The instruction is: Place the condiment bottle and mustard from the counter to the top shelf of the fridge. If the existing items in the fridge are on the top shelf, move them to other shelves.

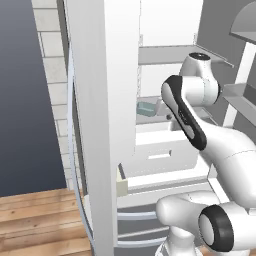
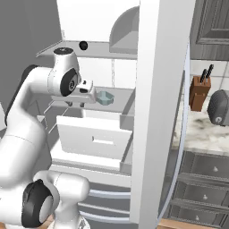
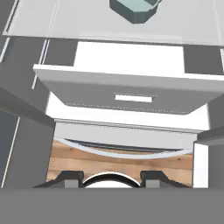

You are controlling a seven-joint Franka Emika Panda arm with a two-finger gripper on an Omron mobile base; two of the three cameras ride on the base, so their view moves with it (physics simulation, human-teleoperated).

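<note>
Open and empty, the pincer [image 2: 75,103] hangs inside the fridge [image 1: 95,125] just beside the teal dish [image 2: 105,97] on a middle shelf [image 3: 65,22] (black object [image 2: 83,45] above on the top shelf). Advancing with jaws closed could shove the dish backward instead of grasping it.

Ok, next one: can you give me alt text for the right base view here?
The white arm reaches into the open fridge, its gripper beside a small teal dish on a middle shelf, above a pulled-out drawer. A small black object sits on the top shelf.
</note>
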